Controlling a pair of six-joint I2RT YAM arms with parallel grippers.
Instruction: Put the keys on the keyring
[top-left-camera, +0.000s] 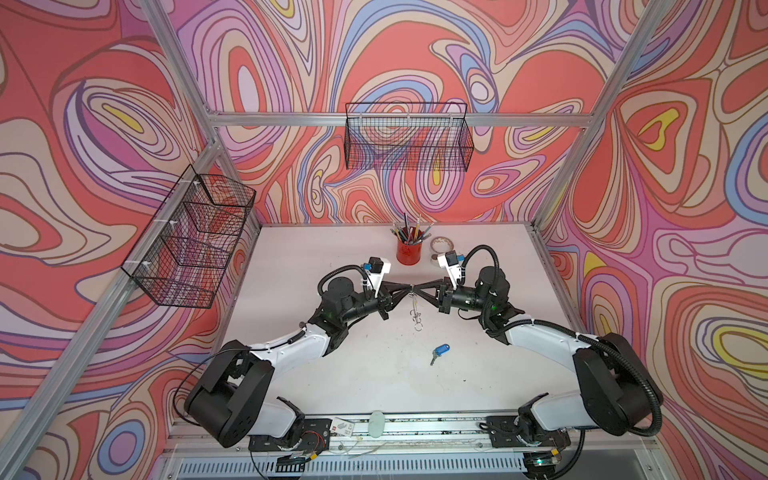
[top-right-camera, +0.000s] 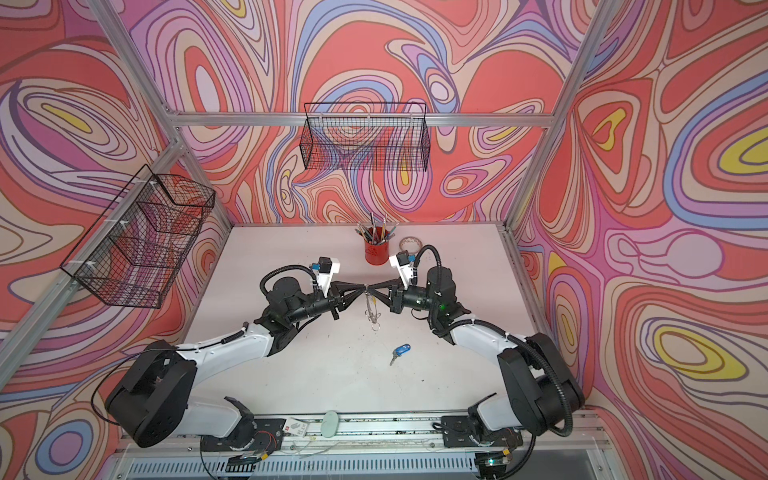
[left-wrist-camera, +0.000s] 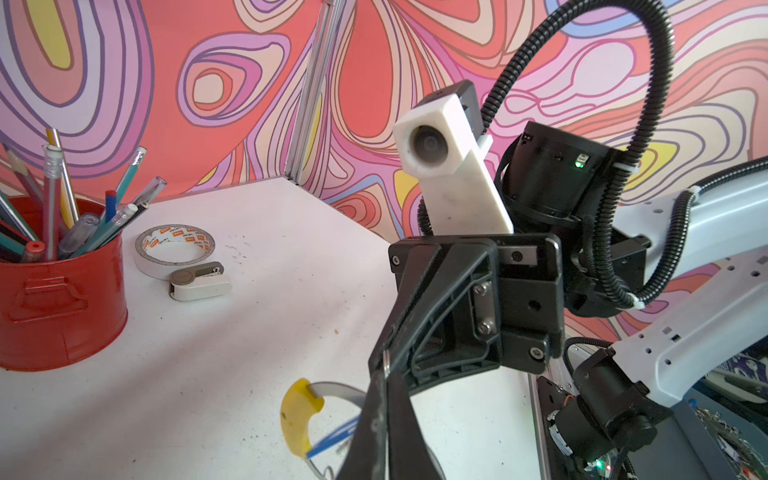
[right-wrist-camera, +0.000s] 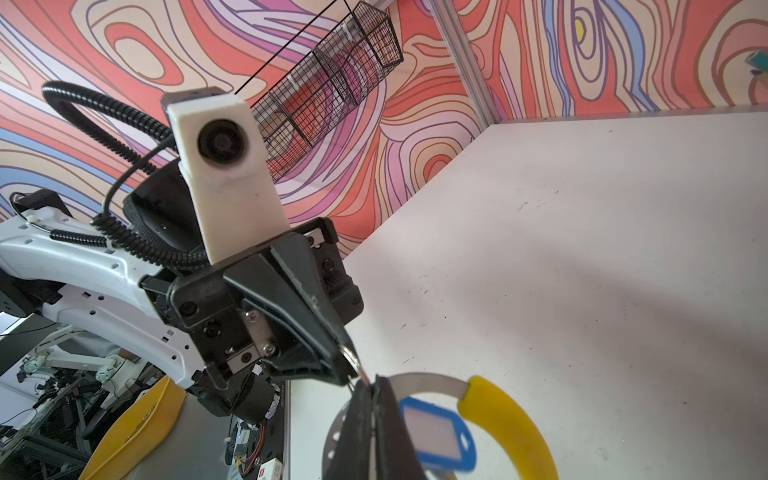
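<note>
Clamping the keyring (right-wrist-camera: 511, 417), right hand (right-wrist-camera: 374, 399) meets left hand (right-wrist-camera: 344, 365) pinching a ring (right-wrist-camera: 352, 357).

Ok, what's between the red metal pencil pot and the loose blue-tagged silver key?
In both top views, the left gripper and right gripper meet tip to tip there, the silver keyring hoop hanging from them.

Two keys (top-left-camera: 440, 351), one keyring (right-wrist-camera: 511, 419), one tape roll (left-wrist-camera: 178, 235) (beige), two baskets (top-left-camera: 409, 143)
</note>
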